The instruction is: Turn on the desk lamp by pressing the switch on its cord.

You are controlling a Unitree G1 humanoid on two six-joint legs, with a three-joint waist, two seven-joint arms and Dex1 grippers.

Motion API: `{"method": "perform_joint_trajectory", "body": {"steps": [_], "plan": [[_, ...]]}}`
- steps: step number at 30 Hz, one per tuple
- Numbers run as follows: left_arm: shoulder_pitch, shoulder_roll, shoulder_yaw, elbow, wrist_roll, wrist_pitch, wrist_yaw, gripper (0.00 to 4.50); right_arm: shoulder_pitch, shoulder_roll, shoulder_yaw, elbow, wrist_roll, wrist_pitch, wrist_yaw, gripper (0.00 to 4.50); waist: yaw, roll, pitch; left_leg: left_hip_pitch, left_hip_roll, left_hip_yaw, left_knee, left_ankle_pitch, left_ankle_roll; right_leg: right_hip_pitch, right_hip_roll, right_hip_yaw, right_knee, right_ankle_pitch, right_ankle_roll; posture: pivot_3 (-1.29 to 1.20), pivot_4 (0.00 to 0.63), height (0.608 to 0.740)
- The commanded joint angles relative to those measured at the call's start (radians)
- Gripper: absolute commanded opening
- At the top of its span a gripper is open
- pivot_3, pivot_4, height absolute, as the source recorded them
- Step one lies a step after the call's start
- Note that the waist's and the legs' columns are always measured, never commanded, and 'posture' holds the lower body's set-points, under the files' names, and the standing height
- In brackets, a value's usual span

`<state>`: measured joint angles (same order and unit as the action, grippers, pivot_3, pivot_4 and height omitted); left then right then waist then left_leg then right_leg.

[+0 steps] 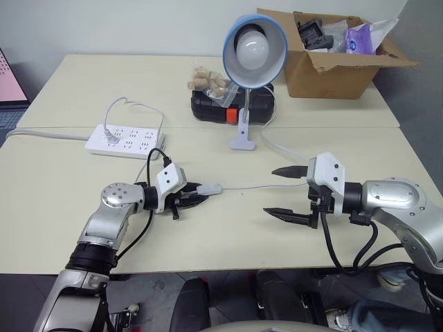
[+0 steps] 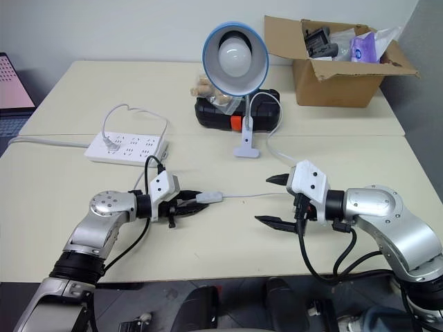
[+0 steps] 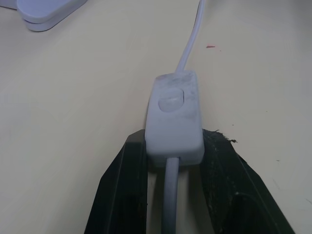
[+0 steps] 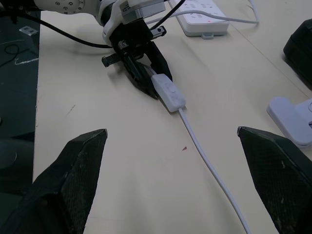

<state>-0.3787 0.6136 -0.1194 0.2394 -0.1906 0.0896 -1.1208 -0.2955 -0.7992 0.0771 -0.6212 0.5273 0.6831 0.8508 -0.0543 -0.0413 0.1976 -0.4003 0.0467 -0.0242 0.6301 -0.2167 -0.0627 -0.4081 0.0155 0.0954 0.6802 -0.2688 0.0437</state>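
The left tool is clamped on the near end of the switch, low over the tabletop. The right tool, fingers spread wide and empty, hovers beside the cord. A cardboard box behind the unlit desk lamp holds packets.

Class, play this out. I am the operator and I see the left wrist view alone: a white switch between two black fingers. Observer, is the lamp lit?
Observer: No, the desk lamp has a dull bulb, no glow.
Operator: Where is the other pincer?
Observer: The right pincer hangs open above the cord, touching nothing.
Operator: Is the cord plugged in?
Observer: Cannot tell; a white plug sits in the power strip, but whose cable it is I cannot trace.
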Motion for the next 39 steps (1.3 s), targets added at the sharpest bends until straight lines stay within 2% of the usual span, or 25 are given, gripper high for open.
{"method": "perform_joint_trajectory", "body": {"steps": [1, 6, 8, 11, 14, 17, 19, 20, 23, 24, 26, 32, 39], "plan": [[-0.008, -0.032, 0.027, -0.071, -0.024, -0.012, 0.041, 1.14, 0.010, 0.005, -0.026, -0.028, 0.021, 0.005, -0.010, 4.50, 0.000, 0.000, 0.000, 0.000, 0.000, 0.000, 0.000, 0.000, 0.000, 0.000, 0.000, 0.000, 0.000, 0.000, 0.000, 0.00, 0.150, 0.740], [-0.005, -0.073, 0.027, -0.174, -0.058, 0.052, 0.078, 1.14, 0.082, 0.057, -0.069, -0.061, 0.121, 0.091, -0.068, 4.50, 0.003, 0.000, 0.000, -0.001, 0.000, 0.000, 0.000, 0.000, 0.000, 0.000, 0.000, 0.000, 0.000, 0.000, 0.000, 0.00, 0.150, 0.740], [-0.007, -0.078, 0.022, -0.208, -0.063, 0.072, 0.087, 1.14, 0.099, 0.063, -0.049, -0.084, 0.097, 0.072, -0.085, 4.50, 0.003, 0.000, 0.000, -0.001, 0.000, 0.000, 0.000, 0.000, 0.000, 0.000, 0.000, 0.000, 0.000, 0.000, 0.000, 0.00, 0.150, 0.740], [-0.028, -0.081, 0.007, -0.240, -0.058, 0.109, 0.104, 1.14, 0.095, 0.072, 0.026, -0.088, -0.047, -0.038, -0.122, 4.50, -0.002, 0.000, 0.000, 0.000, 0.000, 0.000, 0.000, 0.000, 0.000, 0.000, 0.000, 0.000, 0.000, 0.000, 0.000, 0.00, 0.150, 0.740], [-0.040, -0.081, 0.001, -0.253, -0.054, 0.129, 0.111, 1.14, 0.091, 0.077, 0.068, -0.074, -0.123, -0.102, -0.134, 4.50, -0.002, 0.000, 0.000, 0.000, 0.000, 0.000, 0.000, 0.000, 0.000, 0.000, 0.000, 0.000, 0.000, 0.000, 0.001, 0.00, 0.150, 0.740], [-0.078, -0.103, 0.001, -0.269, -0.046, 0.159, 0.155, 1.14, 0.103, 0.139, 0.079, -0.067, -0.115, -0.069, -0.191, 4.50, -0.001, 0.000, 0.000, 0.000, 0.000, 0.000, 0.000, 0.000, 0.000, 0.000, 0.000, 0.000, 0.000, 0.000, 0.001, 0.00, 0.150, 0.740], [-0.089, -0.112, 0.004, -0.269, -0.041, 0.164, 0.174, 1.14, 0.109, 0.211, 0.027, -0.088, 0.019, 0.073, -0.250, 4.50, 0.000, 0.000, 0.000, 0.000, 0.000, -0.001, 0.000, 0.000, 0.000, 0.000, 0.000, 0.000, 0.000, 0.000, 0.001, 0.00, 0.150, 0.740], [-0.088, -0.115, 0.004, -0.272, -0.041, 0.169, 0.179, 1.14, 0.116, 0.262, -0.019, -0.090, 0.159, 0.181, -0.308, 4.50, 0.000, 0.000, 0.000, 0.000, 0.000, -0.001, 0.000, 0.000, 0.000, 0.000, 0.000, 0.000, 0.000, 0.000, 0.001, 0.00, 0.150, 0.740], [-0.085, -0.123, 0.005, -0.278, -0.048, 0.184, 0.197, 1.14, 0.122, 0.364, -0.108, -0.083, 0.421, 0.395, -0.450, 4.50, -0.001, 0.000, 0.000, 0.000, 0.000, -0.001, 0.000, 0.000, 0.000, 0.000, 0.000, 0.000, 0.000, 0.000, 0.000, 0.00, 0.150, 0.740], [-0.084, -0.124, 0.006, -0.279, -0.050, 0.186, 0.201, 1.14, 0.118, 0.378, -0.121, -0.079, 0.464, 0.428, -0.478, 4.50, -0.001, 0.000, 0.000, 0.000, 0.000, -0.001, 0.000, 0.000, 0.000, 0.000, 0.000, 0.000, 0.000, 0.000, 0.000, 0.00, 0.150, 0.740], [-0.088, -0.137, 0.009, -0.281, -0.052, 0.201, 0.224, 1.14, 0.099, 0.486, -0.153, -0.003, 0.597, 0.472, -0.632, 4.50, -0.001, 0.000, 0.000, -0.001, 0.000, -0.001, 0.000, 0.000, 0.000, 0.000, 0.000, 0.000, 0.000, 0.000, 0.000, 0.00, 0.150, 0.740], [-0.094, -0.155, 0.001, -0.302, -0.047, 0.237, 0.262, 1.13, 0.002, 0.706, -0.225, 0.215, 0.809, 0.446, -0.992, 4.50, -0.004, 0.000, 0.000, 0.000, 0.000, -0.001, 0.000, 0.000, 0.000, 0.000, 0.000, 0.000, 0.000, 0.002, 0.000, 0.00, 0.150, 0.740], [-0.095, -0.153, -0.003, -0.338, -0.043, 0.279, 0.291, 1.13, -0.096, 0.832, -0.251, 0.362, 0.975, 0.346, -1.201, 4.50, -0.005, 0.000, 0.000, -0.002, 0.000, -0.001, -0.001, 0.000, 0.001, -0.002, 0.000, 0.000, 0.000, 0.001, 0.000, 0.00, 0.150, 0.740]]}}
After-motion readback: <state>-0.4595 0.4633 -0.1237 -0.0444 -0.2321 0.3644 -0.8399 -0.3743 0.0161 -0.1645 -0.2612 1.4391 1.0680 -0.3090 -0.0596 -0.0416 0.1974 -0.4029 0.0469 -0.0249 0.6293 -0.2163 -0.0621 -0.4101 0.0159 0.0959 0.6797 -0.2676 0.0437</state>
